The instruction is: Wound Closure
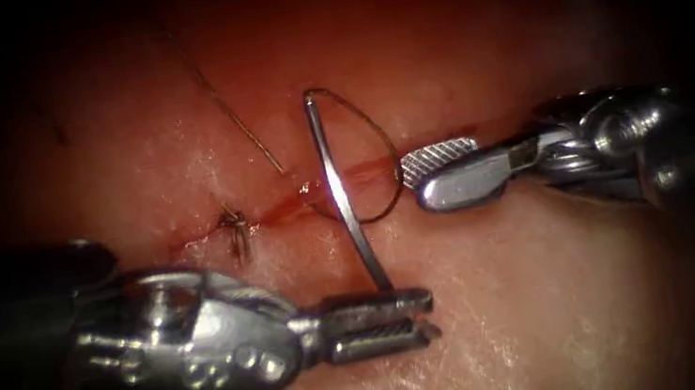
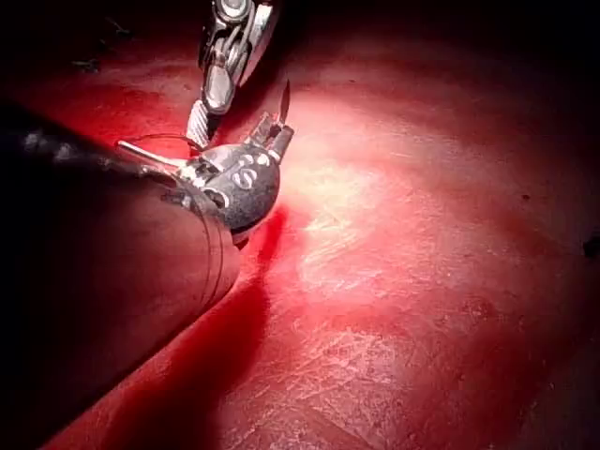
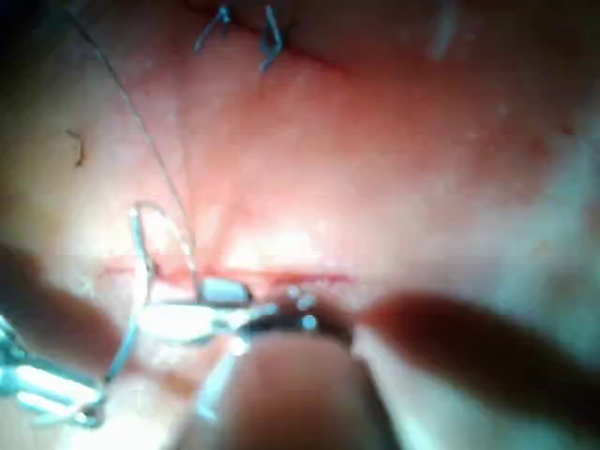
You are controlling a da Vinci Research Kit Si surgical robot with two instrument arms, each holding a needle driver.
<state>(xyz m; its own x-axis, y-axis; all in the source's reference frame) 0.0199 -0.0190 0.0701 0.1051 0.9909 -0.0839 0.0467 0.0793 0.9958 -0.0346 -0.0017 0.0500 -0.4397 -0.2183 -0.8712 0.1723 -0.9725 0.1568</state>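
The curved needle (image 1: 340,196) stands clear of the tissue (image 1: 520,308) and crosses over the cut (image 1: 278,207), which runs sideways. My left tool (image 1: 421,315) is shut on the needle's lower end, in front of the cut. The needle's upper end sits beyond the cut, and thread (image 1: 386,145) loops from it back toward the cut. My right tool (image 1: 420,174) has its jaws open beside that loop and holds nothing. In the right wrist view the needle (image 3: 141,253) rises beside the right tool (image 3: 202,305). The left wrist view shows the left tool (image 2: 272,131) with the needle (image 2: 284,98) sticking out.
A tied stitch with short cut ends (image 1: 233,232) sits on the cut left of the needle. A long strand of thread (image 1: 228,111) trails away over the far tissue. Red fluid (image 1: 362,171) lines the cut. The two tools lie close together around the needle.
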